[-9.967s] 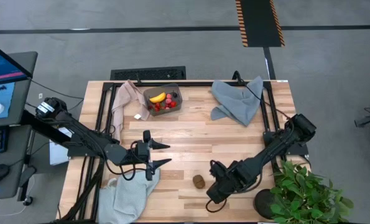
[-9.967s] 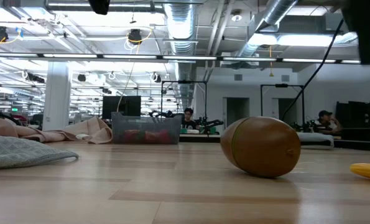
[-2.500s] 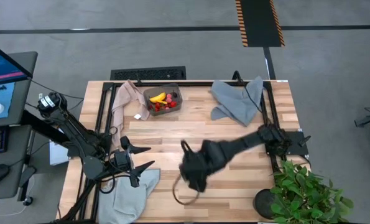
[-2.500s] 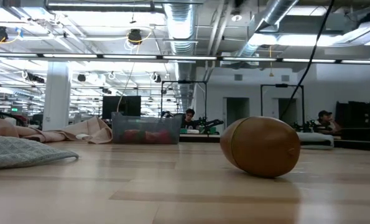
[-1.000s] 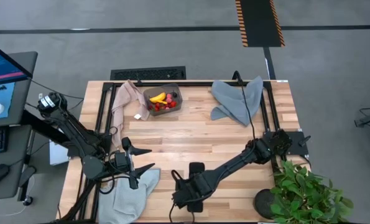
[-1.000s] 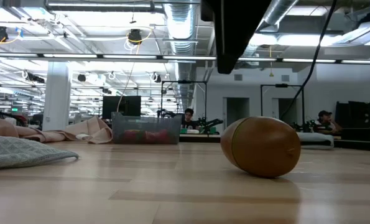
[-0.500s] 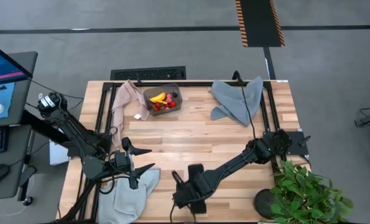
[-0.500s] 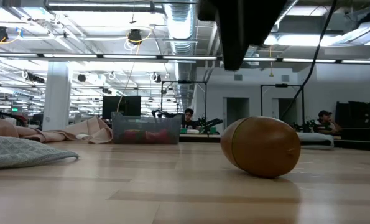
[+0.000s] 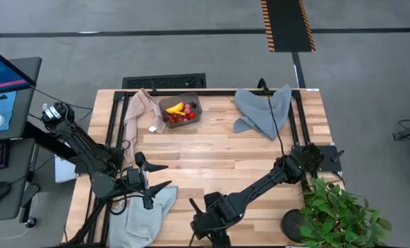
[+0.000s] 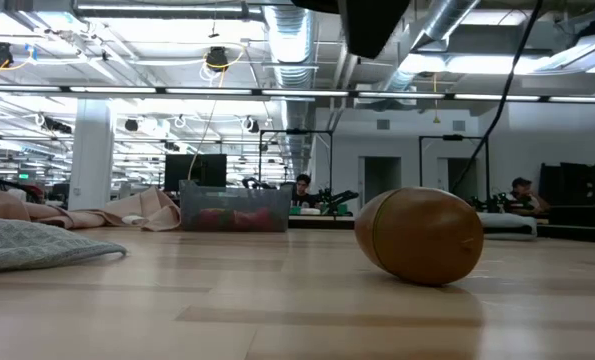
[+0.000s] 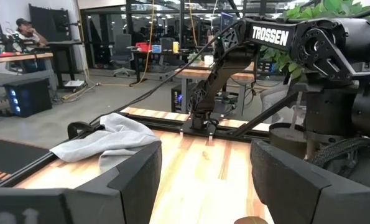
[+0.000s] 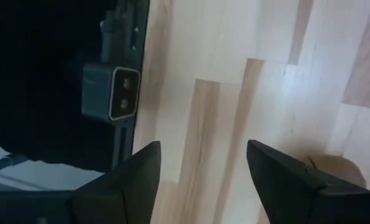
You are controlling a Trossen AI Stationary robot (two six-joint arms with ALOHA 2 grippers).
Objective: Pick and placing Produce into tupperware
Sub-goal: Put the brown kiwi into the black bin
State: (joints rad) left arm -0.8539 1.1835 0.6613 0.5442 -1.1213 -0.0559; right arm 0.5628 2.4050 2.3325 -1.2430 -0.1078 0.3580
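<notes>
The brown kiwi (image 10: 422,235) lies on its side on the wooden table near the front edge. In the high view my right arm hides it. My right gripper (image 9: 205,224) hangs above the table by the kiwi, open and empty, and in its wrist view (image 12: 203,186) it faces the table's near edge. The tupperware (image 9: 180,109) stands at the far left with the banana (image 9: 175,108) and red strawberries (image 9: 182,116) inside. A tiny white piece (image 9: 152,129) lies beside it. My left gripper (image 9: 167,176) is open and empty at the left.
A grey-blue cloth (image 9: 144,213) lies at the near left under my left gripper, and another (image 9: 263,110) lies at the far right. A beige-pink cloth (image 9: 137,110) lies left of the tub. A potted plant (image 9: 339,217) stands at the near right corner. A small camera box (image 12: 110,93) sits on the near edge.
My right gripper has gone a little toward the table's near edge, still open, above the kiwi. The kiwi has stayed where it was.
</notes>
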